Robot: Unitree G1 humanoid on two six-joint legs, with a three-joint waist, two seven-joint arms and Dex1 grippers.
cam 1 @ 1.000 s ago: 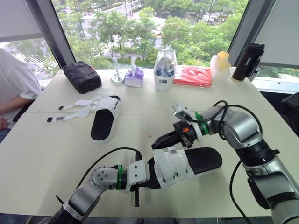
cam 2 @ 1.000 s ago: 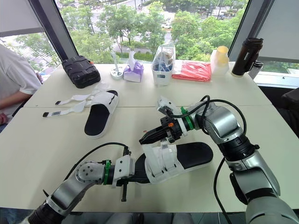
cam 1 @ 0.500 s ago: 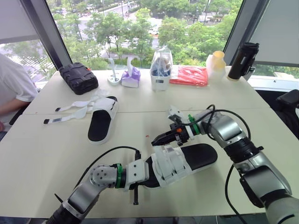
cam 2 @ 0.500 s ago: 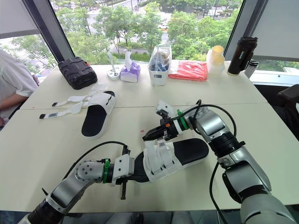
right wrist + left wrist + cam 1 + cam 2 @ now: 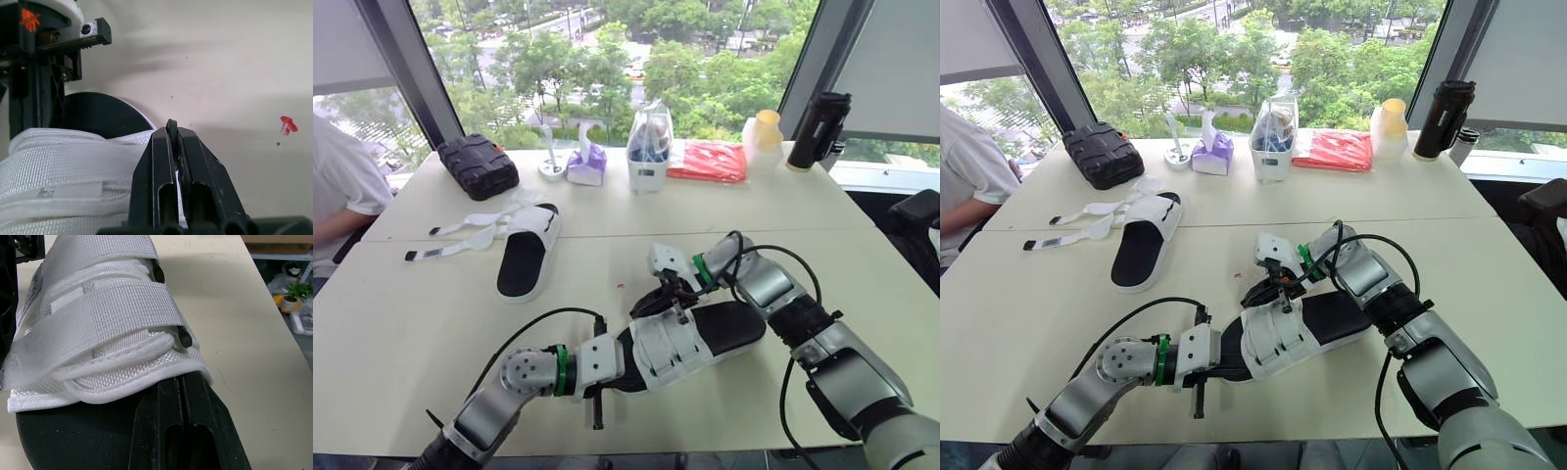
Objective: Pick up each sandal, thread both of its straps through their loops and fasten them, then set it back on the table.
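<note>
Left gripper [image 5: 180,382] is shut, its fingers tucked into the strapped end of the near sandal [image 5: 729,328]. Right gripper [image 5: 653,302] has its fingers pressed together, tips at the strap [image 5: 671,348] just beyond. Risk: a sideways tug could peel the strap or twist the sandal. The second sandal [image 5: 530,250], unstrapped, lies well left of both on the cream table [image 5: 431,313]. Windows [image 5: 607,59] stand beyond.

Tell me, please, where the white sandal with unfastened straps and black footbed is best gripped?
Probably the sole rim at the heel end of the white, black-footbed sandal, coming from the robot's side. That end points toward the robot and is bare; its loose straps splay flat leftward from the far end.
</note>
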